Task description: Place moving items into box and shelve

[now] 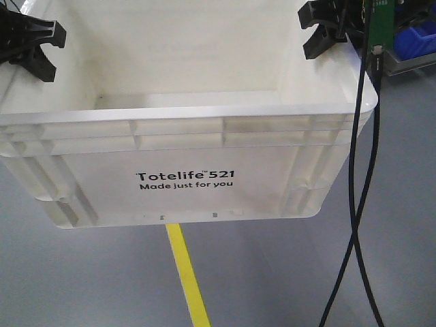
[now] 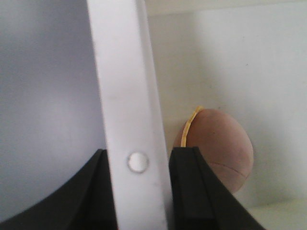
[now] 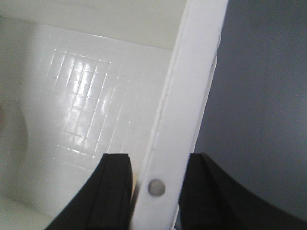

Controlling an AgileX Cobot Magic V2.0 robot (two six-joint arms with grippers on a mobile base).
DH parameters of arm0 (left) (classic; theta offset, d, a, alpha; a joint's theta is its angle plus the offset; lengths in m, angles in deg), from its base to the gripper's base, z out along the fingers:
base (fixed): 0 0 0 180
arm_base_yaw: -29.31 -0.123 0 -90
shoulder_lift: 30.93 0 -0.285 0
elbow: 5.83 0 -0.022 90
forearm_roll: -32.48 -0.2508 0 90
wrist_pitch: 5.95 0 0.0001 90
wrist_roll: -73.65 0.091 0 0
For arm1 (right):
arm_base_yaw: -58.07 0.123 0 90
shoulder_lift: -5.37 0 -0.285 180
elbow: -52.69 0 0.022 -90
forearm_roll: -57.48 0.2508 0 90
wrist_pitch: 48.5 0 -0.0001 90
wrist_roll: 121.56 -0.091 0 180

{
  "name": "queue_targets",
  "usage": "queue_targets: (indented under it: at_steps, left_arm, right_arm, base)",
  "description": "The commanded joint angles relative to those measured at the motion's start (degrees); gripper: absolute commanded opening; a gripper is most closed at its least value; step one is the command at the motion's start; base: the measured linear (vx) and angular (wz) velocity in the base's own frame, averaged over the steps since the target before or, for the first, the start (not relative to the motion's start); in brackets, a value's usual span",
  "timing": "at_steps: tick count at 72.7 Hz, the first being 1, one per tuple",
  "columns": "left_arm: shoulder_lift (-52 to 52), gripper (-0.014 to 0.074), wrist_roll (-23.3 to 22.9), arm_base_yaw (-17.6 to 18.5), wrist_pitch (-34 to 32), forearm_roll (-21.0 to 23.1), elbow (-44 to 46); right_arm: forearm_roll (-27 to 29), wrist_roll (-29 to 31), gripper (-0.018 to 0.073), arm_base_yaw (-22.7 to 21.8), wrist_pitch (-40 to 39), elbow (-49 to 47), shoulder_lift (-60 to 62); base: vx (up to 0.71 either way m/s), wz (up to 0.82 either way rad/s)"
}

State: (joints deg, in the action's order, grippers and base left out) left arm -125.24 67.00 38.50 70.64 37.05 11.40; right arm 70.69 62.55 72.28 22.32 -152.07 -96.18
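Note:
A white plastic box (image 1: pixel 184 180) marked "Totelife 521" hangs above the grey floor, held by both grippers. My left gripper (image 1: pixel 30 41) is shut on the box's left rim (image 2: pixel 124 72), with one finger on each side of it; it also shows in the left wrist view (image 2: pixel 136 163). My right gripper (image 1: pixel 327 30) is shut on the right rim (image 3: pixel 192 86) in the same way; it also shows in the right wrist view (image 3: pixel 156 187). A brown, rounded object with a yellow strip lies inside the box by the left wall. Much of the rest of the box's floor is bare.
A yellow line (image 1: pixel 187 279) runs along the grey floor under the box. Black cables (image 1: pixel 361 204) hang down at the right of the box. Blue bins (image 1: pixel 415 37) stand on a rack at the far right.

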Motion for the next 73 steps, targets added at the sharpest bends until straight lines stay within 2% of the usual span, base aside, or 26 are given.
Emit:
queue_targets:
  at_steps: [1, 47, 73]
  left_arm:
    - [3.00, -0.0003, 0.88, 1.02, -4.33, 8.52, 2.17]
    - [3.00, -0.0003, 0.88, 1.02, -4.33, 8.48, 2.17]
    - [3.00, -0.0003, 0.88, 1.02, -4.33, 8.48, 2.17]
  right_arm:
    - [9.48, 2.01, -0.0004, 0.92, -5.03, -2.33, 3.45]
    - [9.57, 2.01, -0.0004, 0.92, -5.03, -2.33, 3.45]
    - [9.51, 2.01, -0.0004, 0.92, -5.03, -2.33, 3.45]
  base:
    - [0.55, -0.40]
    - [0.51, -0.40]
    - [0.40, -0.60]
